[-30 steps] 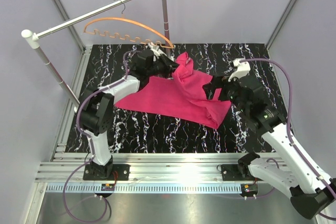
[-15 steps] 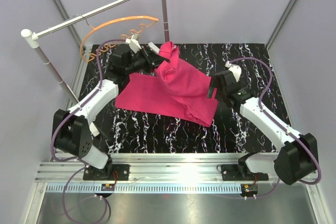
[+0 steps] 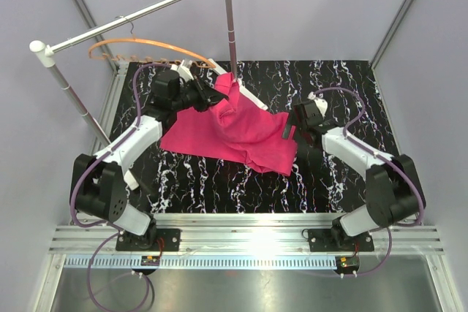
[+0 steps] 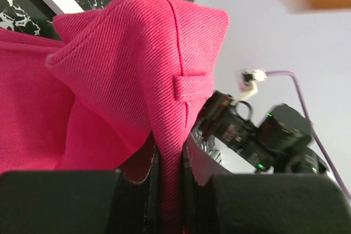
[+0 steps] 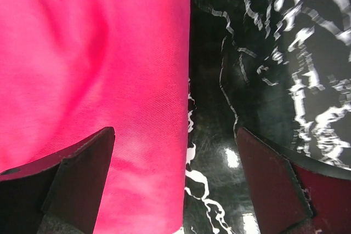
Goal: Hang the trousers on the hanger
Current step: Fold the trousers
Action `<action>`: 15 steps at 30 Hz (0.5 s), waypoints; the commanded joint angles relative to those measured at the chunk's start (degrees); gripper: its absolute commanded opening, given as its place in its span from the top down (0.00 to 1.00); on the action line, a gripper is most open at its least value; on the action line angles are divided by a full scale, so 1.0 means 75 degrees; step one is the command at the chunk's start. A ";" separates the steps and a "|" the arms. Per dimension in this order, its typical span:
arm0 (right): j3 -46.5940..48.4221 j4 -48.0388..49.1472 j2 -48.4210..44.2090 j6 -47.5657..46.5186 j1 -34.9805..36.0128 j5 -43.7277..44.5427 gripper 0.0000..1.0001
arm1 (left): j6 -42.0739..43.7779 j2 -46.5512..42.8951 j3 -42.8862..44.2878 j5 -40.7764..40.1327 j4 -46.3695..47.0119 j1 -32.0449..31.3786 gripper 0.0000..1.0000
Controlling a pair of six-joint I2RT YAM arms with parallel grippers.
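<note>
Since the earlier frame the hanger (image 3: 146, 43) has swung left along the rail (image 3: 139, 14), and the right arm has folded back so that its claw sits at the cloth's right edge.

Nearest to us, the trousers (image 3: 234, 133) lie spread on the black marbled table (image 3: 344, 173), their near hem towards the right. The right gripper (image 3: 291, 129) stands wide and holds nothing. In its wrist view, one finger (image 5: 82, 179) hangs over the pink cloth (image 5: 93, 64) and the other over bare table. We cannot tell whether either touches.

Farther back and left, the left gripper (image 3: 212, 96) is nearly closed, pinching a raised fold of the trousers. Its wrist view shows the cloth (image 4: 126, 64) clamped between the pads (image 4: 169, 160), with a belt loop (image 4: 192, 87) just above them. The lifted peak sits near the foot of the rail's right post (image 3: 232, 27).

Farthest away, the orange hanger hangs by its hook from the silver rail, left of that peak and apart from the cloth.
</note>
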 commanded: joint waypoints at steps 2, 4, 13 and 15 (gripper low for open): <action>0.0004 0.0474 0.0732 0.0357 -0.0027 -0.0361 0.00 | 0.0206 -0.0219 -0.0006 0.0079 0.0449 0.0056 1.00; 0.0016 0.0591 0.1049 0.0357 -0.0039 -0.0525 0.00 | 0.0253 -0.0230 -0.0076 0.0045 0.0449 0.0044 1.00; 0.0110 0.1037 0.1999 0.0404 -0.0050 -0.1732 0.26 | 0.0605 -0.0394 -0.0427 -0.0002 0.0484 0.0103 1.00; 0.0133 0.0991 0.2046 0.0381 -0.0050 -0.1884 0.58 | 0.0628 -0.0418 -0.0533 -0.0026 0.0543 0.0115 1.00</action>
